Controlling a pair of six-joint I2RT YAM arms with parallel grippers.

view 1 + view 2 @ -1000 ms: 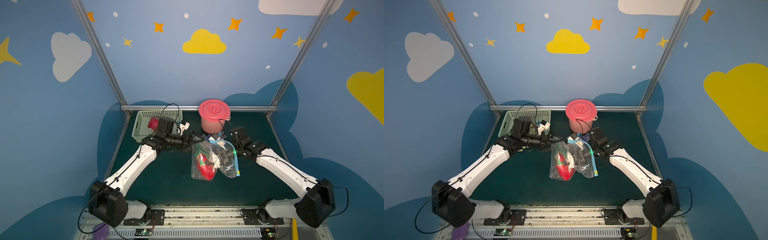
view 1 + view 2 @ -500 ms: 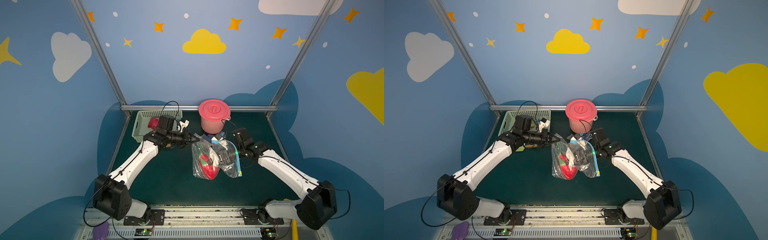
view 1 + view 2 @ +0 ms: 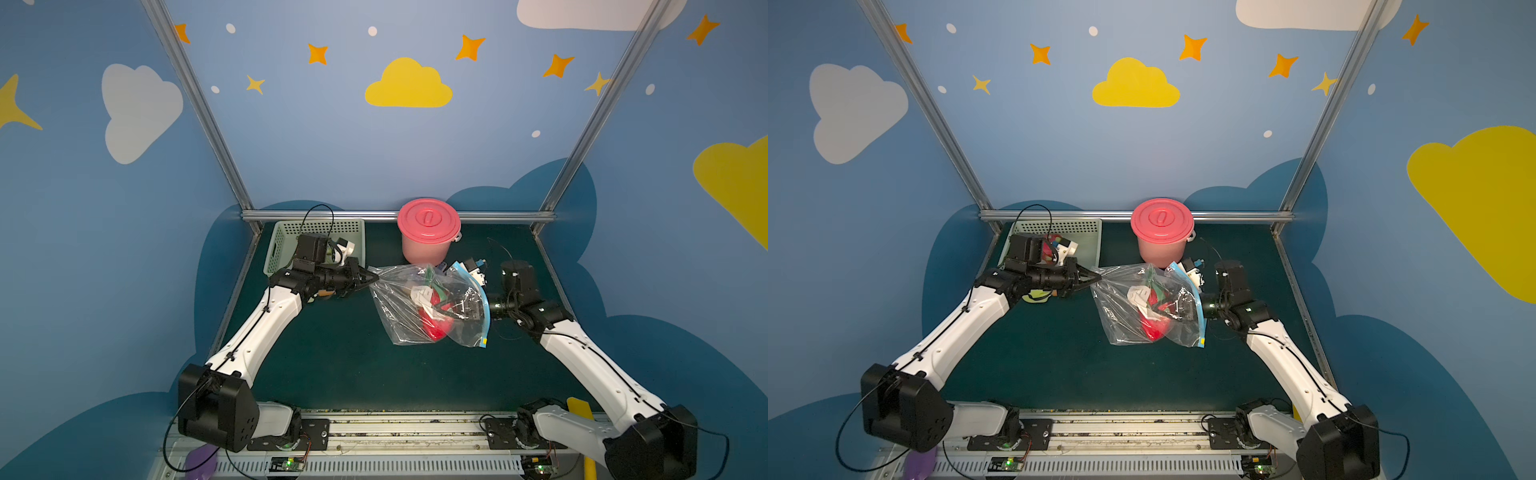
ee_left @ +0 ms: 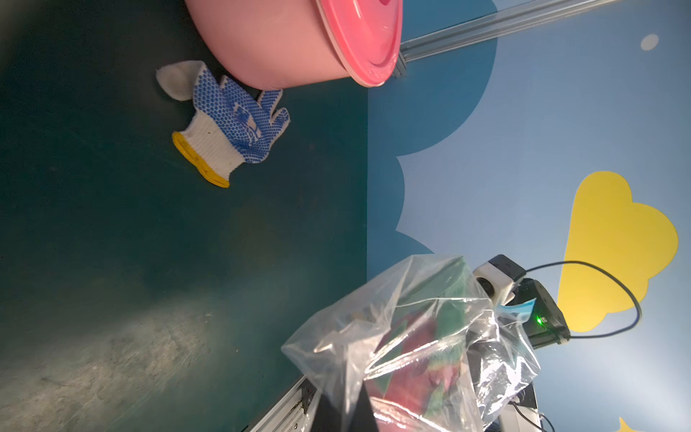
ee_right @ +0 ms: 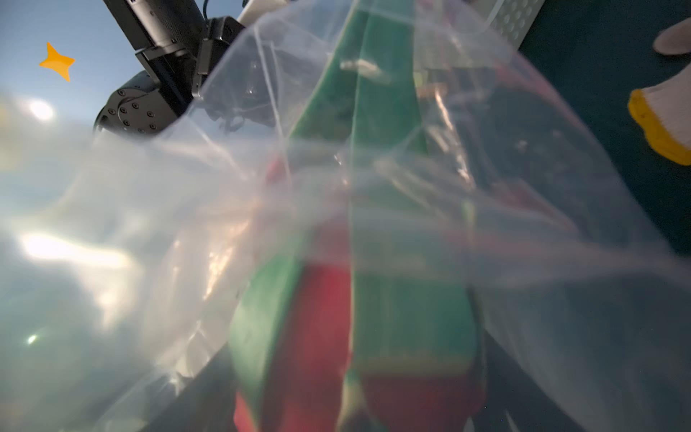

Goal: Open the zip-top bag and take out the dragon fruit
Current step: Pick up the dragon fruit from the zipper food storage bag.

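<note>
Mid-frame, left gripper pinched shut on zip-top bag corner, right gripper inside bag, fingers wide, hold on dragon fruit unclear

In front of the bucket, smooth pink plastic with a shinier lid, the bag is thin clear plastic, glossy and crinkled. The glove at the bucket's foot is white knit cloth with blue rubbery dots, and the table under the bucket is matt, scuffed pale in patches.
</note>
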